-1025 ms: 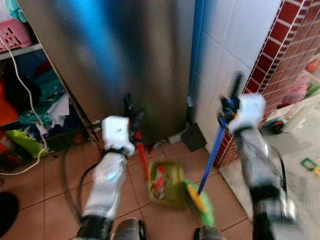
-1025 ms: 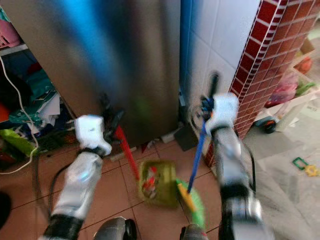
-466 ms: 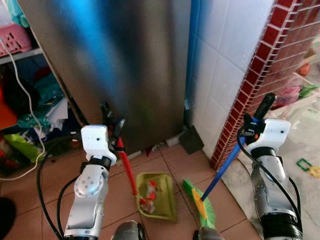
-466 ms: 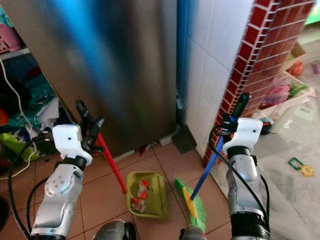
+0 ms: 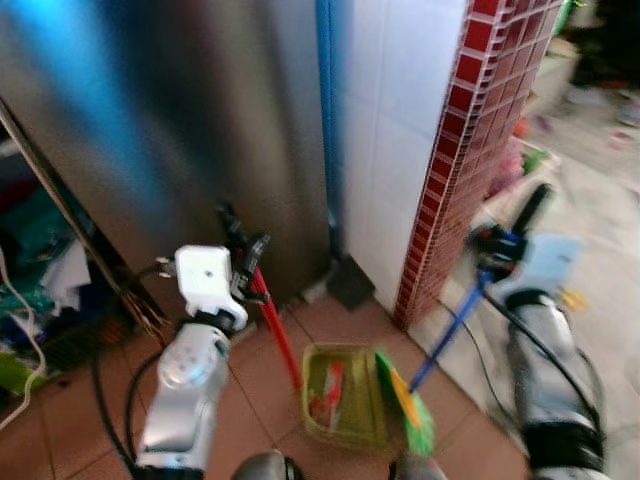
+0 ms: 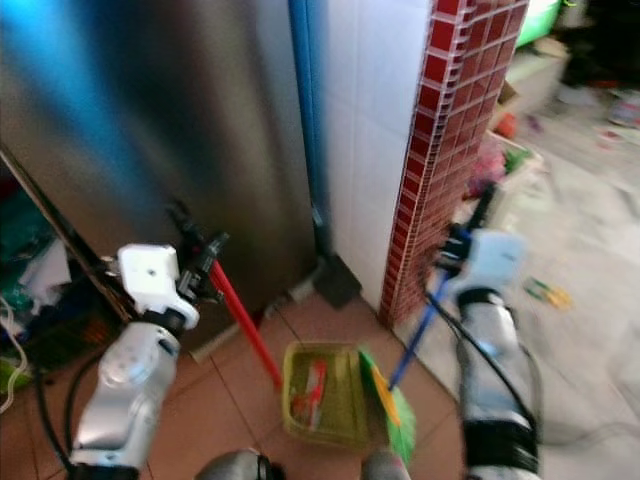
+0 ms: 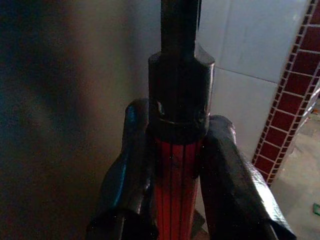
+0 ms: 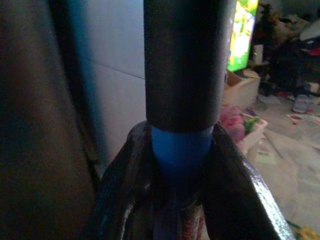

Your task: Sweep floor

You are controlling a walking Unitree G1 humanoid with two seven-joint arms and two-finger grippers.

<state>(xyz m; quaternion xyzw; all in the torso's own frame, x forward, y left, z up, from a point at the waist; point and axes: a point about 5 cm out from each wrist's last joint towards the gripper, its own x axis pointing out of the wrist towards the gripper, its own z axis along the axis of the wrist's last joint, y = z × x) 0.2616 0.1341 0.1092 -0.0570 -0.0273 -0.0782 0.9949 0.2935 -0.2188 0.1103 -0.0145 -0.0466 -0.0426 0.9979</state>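
with left gripper point(image 7: 175, 165) clamped on red dustpan handle point(image 5: 275, 325) and right gripper point(image 8: 180, 165) on blue broom handle point(image 5: 450, 330), better to keep green dustpan point(image 5: 345, 395) flat on tiles, bristles point(image 5: 410, 400) just beside.

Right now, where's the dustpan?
In the left eye view the green dustpan sits on the tiled floor low at centre, between the arms, its red handle in the left pincer and the green broom head at its right edge.

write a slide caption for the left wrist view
Left hand shut on the dustpan's red handle.
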